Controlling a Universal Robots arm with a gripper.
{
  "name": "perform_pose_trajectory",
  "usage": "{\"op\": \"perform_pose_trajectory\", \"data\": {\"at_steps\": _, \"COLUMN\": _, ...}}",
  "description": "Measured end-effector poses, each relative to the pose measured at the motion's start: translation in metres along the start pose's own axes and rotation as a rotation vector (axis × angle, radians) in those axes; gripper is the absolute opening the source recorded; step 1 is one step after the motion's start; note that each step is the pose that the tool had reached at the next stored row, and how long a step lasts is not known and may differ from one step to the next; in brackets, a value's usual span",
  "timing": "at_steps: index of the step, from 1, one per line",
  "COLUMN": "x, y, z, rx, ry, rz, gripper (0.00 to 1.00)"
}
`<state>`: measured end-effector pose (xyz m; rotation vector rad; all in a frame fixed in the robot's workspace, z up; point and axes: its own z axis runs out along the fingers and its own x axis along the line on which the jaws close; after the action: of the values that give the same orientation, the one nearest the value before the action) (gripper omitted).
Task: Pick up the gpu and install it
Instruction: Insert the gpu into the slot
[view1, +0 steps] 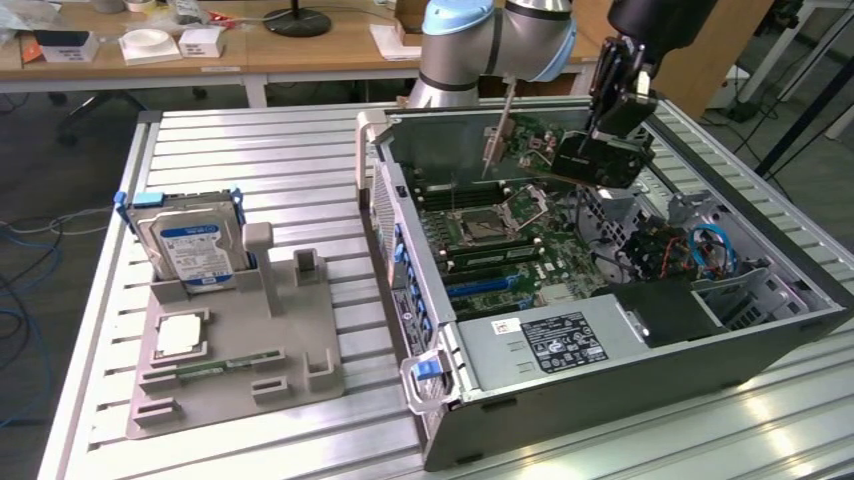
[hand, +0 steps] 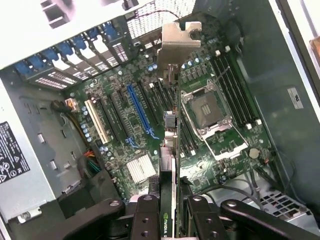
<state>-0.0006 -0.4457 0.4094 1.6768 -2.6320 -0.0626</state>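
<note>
Pincer is closed partway on the gpu, gripping both faces of the card. The card hangs edge-on over the motherboard inside the open computer case, clear of the sockets. Its silver bracket points toward the vented rear wall. In the exterior view the gpu sits high over the far end of the board, under the pincer. The card does not look seated yet. Risks, as I judge them: the card's edge appears to run beside the long blue slot, closer to the CPU socket, so pressing down off-line could hit components or bend contacts. The bracket could catch on the rear slot frame. A tilted card might jam at one end, and a narrow grip could let it pivot. Writing: a green-and-white mark on the card's edge near the pincer looks like NVIDIA. The power supply label and the blue-white label on the hard drive, which stands in its holder on the desk, are too small to read.
</note>
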Motion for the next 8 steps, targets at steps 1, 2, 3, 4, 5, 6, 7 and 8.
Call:
{"op": "perform_pose_trajectory", "data": {"at_steps": 1, "x": -0.0002, "y": 0.0001, "z": 0.0000, "rx": 0.0000, "ry": 0.0004, "rz": -0.008, "gripper": 0.26}}
{"op": "perform_pose_trajectory", "data": {"at_steps": 2, "x": -0.0004, "y": 0.0002, "z": 0.0001, "rx": -0.0001, "ry": 0.0006, "rz": -0.016, "gripper": 0.26}}
{"op": "perform_pose_trajectory", "data": {"at_steps": 3, "x": -0.0006, "y": 0.0003, "z": 0.0001, "rx": -0.0001, "ry": 0.0010, "rz": -0.024, "gripper": 0.26}}
{"op": "perform_pose_trajectory", "data": {"at_steps": 4, "x": -0.0007, "y": 0.0003, "z": 0.0001, "rx": -0.0001, "ry": 0.0014, "rz": -0.032, "gripper": 0.26}}
{"op": "perform_pose_trajectory", "data": {"at_steps": 5, "x": -0.0008, "y": 0.0004, "z": 0.0001, "rx": -0.0002, "ry": 0.0018, "rz": -0.040, "gripper": 0.26}}
{"op": "perform_pose_trajectory", "data": {"at_steps": 6, "x": -0.0008, "y": 0.0004, "z": 0.0001, "rx": -0.0002, "ry": 0.0022, "rz": -0.050, "gripper": 0.26}}
{"op": "perform_pose_trajectory", "data": {"at_steps": 7, "x": -0.0008, "y": 0.0004, "z": 0.0002, "rx": -0.0003, "ry": 0.0027, "rz": -0.061, "gripper": 0.26}}
{"op": "perform_pose_trajectory", "data": {"at_steps": 8, "x": -0.0009, "y": 0.0005, "z": 0.0001, "rx": -0.0003, "ry": 0.0032, "rz": -0.074, "gripper": 0.26}}
